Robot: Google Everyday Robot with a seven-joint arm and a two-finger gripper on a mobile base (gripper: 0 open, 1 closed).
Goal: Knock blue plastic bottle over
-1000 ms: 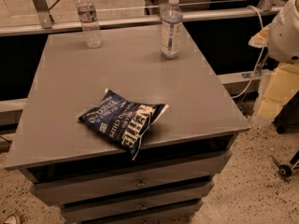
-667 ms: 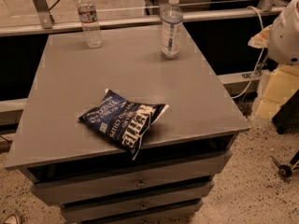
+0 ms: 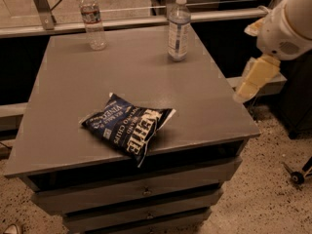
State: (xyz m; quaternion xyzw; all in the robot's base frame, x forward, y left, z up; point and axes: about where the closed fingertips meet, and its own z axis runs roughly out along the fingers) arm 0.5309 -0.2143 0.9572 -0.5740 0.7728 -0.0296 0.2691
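Observation:
The blue plastic bottle stands upright near the far right of the grey table top. It is clear, with a white cap and a pale blue-and-white label. My gripper hangs on the white arm off the table's right edge. It is to the right of the bottle and nearer the camera, well apart from it and holding nothing that I can see.
A slimmer clear bottle with a red-and-white label stands at the far left of the table. A dark blue chip bag lies near the front edge. Drawers sit below the top. A rail runs behind the table.
My gripper has moved left and a little up, closer to the table's right edge. Both bottles and the chip bag have not moved.

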